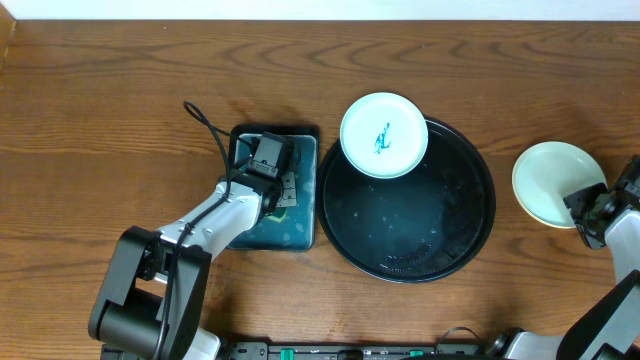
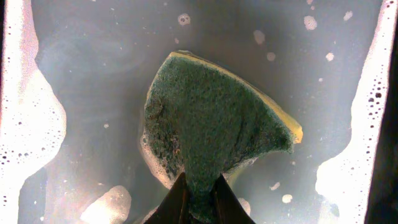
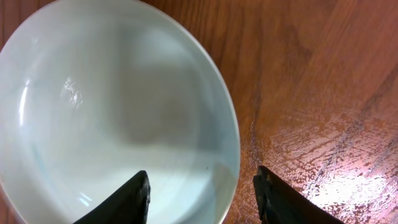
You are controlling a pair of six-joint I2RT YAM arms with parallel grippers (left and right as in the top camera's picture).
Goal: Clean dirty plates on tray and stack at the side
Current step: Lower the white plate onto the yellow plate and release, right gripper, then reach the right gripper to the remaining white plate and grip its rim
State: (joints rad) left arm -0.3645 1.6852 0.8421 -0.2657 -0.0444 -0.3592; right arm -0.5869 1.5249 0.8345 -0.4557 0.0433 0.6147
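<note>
Left jaws: closed on the sponge (image 2: 211, 118); the left gripper (image 2: 199, 186) is down in the soapy teal tray (image 1: 303, 215).
Right jaws: apart; the right gripper (image 3: 202, 186) straddles the rim of the pale plate (image 3: 112, 112) on the table (image 3: 311, 74).
Marked plate: the white plate (image 1: 384, 135), scribbled and round, sits on the black tray (image 1: 420, 230) at the back edge, to the right of the left jaws; the left arm is closer.
View difference: only the overhead view shows this plate; only the left wrist view shows the sponge grip.

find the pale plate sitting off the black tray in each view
overhead: pale plate far right, beside the black tray.
left wrist: not in it, only the sponge.
right wrist: fills the left and centre.
shared landmark: the open right gripper at its rim.
</note>
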